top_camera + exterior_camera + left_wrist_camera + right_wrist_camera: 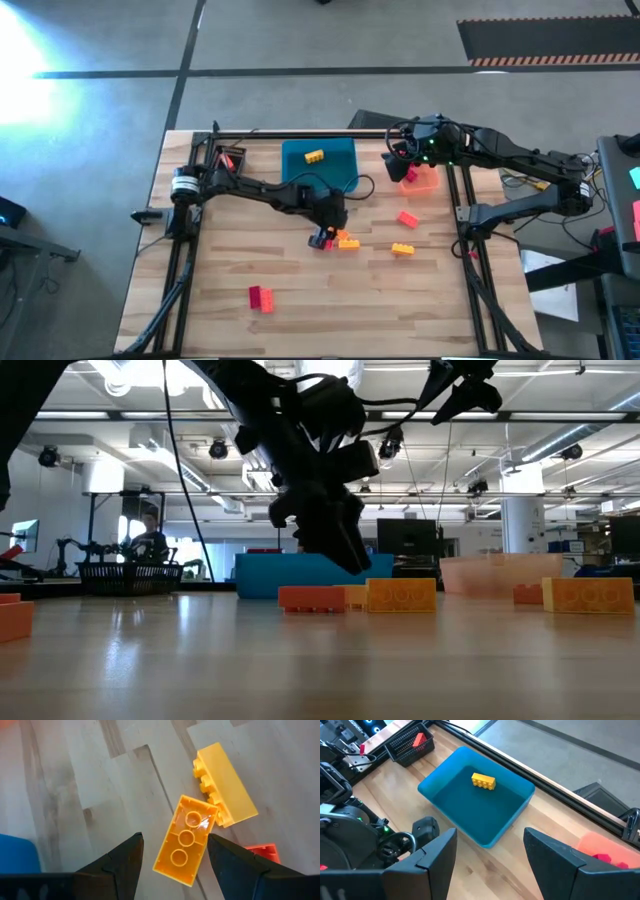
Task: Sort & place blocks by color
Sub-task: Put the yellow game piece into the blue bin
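Note:
My left gripper (327, 232) (175, 857) is open and hovers just above the table's middle. Its fingers stand on either side of a yellow-orange block (185, 840) that lies with its hollow side up, and they touch nothing. A second yellow-orange block (225, 785) lies on its side against the first, and a red block (262, 852) sits beside them. More blocks rest flat on the table: a yellow one (402, 249), a red one (407, 218) and a red-pink pair (260, 297). My right gripper (402, 158) (490, 855) is open and high over the far right, between the two trays.
A blue tray (320, 165) (475, 805) at the far middle holds one yellow block (483, 781). An orange tray (422, 180) (612, 845) to its right holds a red block (410, 176). A black basket (410, 742) stands at the far left corner. The near part of the table has open wood.

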`<state>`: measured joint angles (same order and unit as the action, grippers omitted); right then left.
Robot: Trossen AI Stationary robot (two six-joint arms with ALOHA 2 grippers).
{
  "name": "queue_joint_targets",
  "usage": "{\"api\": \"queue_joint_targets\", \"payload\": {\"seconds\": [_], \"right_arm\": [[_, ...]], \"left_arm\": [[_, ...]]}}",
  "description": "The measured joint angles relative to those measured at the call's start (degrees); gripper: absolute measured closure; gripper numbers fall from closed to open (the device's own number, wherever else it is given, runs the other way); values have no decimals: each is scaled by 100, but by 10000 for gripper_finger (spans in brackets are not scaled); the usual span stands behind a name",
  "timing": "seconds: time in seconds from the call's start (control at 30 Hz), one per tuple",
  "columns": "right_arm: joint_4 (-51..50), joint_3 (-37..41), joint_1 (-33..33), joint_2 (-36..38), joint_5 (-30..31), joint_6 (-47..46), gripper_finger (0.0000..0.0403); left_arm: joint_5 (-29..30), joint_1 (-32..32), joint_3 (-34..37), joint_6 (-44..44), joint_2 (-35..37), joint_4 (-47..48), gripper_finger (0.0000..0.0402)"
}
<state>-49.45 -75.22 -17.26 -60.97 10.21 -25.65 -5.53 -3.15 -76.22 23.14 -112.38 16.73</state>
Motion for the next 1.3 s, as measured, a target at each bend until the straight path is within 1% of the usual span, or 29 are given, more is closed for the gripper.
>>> {"api": "queue_joint_targets", "payload": {"seconds": [0.1,0.23,0.43,0.63,0.8,1.0,1.1,1.27,1.3], "right_arm": [[-2,0,0,1,-2,-34,184],[-2,0,0,2,-3,-44,184],[-2,0,0,2,-10,-53,184],[-20,0,0,2,-12,-149,184],[-24,0,0,2,-12,-149,184],[-99,0,0,2,-12,-208,184],[-108,0,0,2,-12,-211,184],[-107,0,0,2,-10,-225,184],[-107,0,0,2,-9,-225,184]], "left_arm": [[-138,-25,146,-27,0,-143,197],[-173,-25,226,-24,-4,-230,197],[-203,-23,562,-63,-4,-804,197],[-237,-23,690,-171,-4,-924,198],[-237,-25,979,-126,-4,-1004,199],[-230,-23,1027,-186,0,-1058,199],[-191,-23,1014,-181,0,-1058,212],[-86,-19,1001,-179,0,-1076,272],[-31,-19,999,-180,0,-1083,278]]}}
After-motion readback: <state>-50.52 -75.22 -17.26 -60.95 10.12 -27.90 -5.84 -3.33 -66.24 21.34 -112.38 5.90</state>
